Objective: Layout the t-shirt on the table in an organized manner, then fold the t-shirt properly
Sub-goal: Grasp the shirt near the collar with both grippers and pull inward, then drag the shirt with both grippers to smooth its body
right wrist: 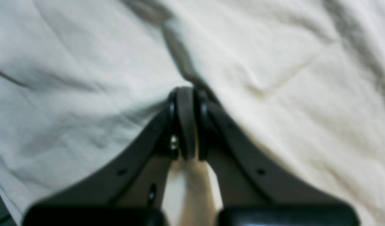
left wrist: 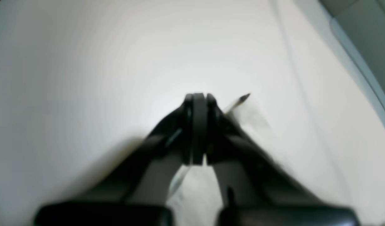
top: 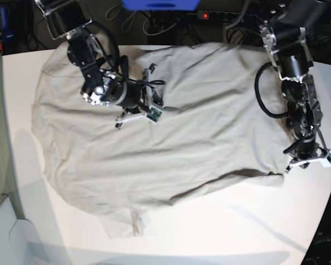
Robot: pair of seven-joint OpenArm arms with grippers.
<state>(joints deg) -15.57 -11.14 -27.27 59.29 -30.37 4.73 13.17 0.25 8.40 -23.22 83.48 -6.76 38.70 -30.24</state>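
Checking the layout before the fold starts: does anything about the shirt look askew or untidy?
Yes. The t-shirt lies skewed across the table, creased, its near edge bunched by the tag patch. Both grippers, left and right, look shut, only the right one on fabric.

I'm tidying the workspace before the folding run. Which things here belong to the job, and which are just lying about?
Belongs to the job:
- t-shirt, spread across the table
- table
- left gripper, shut at the shirt's edge
- right gripper, shut, over the shirt

Just lying about:
- power strip beyond the far edge
- cables near it
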